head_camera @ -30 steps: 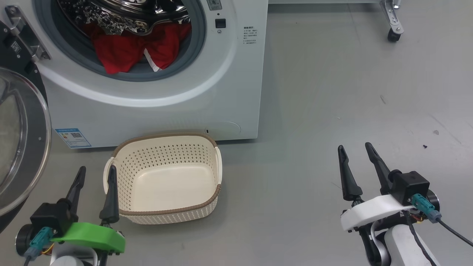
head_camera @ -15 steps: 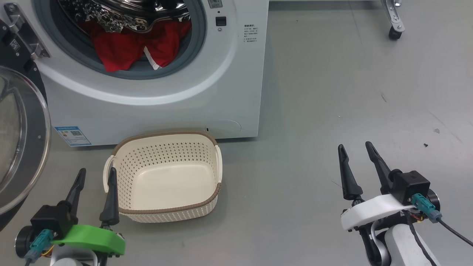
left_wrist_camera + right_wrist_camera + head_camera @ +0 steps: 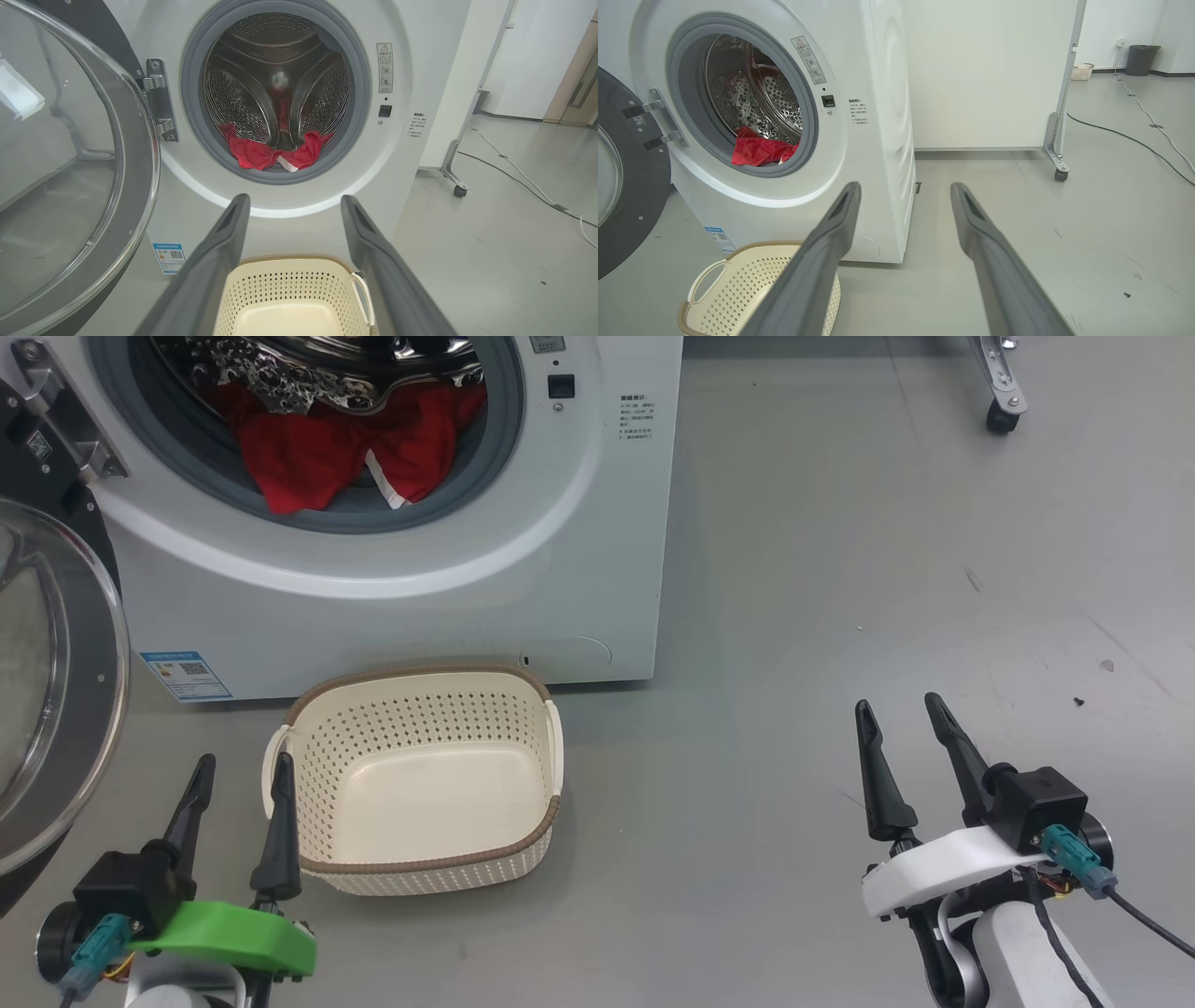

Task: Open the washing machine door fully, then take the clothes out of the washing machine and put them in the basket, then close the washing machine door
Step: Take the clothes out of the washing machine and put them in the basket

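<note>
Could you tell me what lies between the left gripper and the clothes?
In the left wrist view: the empty basket, then the washing machine's white front and grey gasket.

Head view looking down, wrist views low and seemingly level, all sharing the washing machine [image 3: 392,616] and the basket [image 3: 420,719].
</note>
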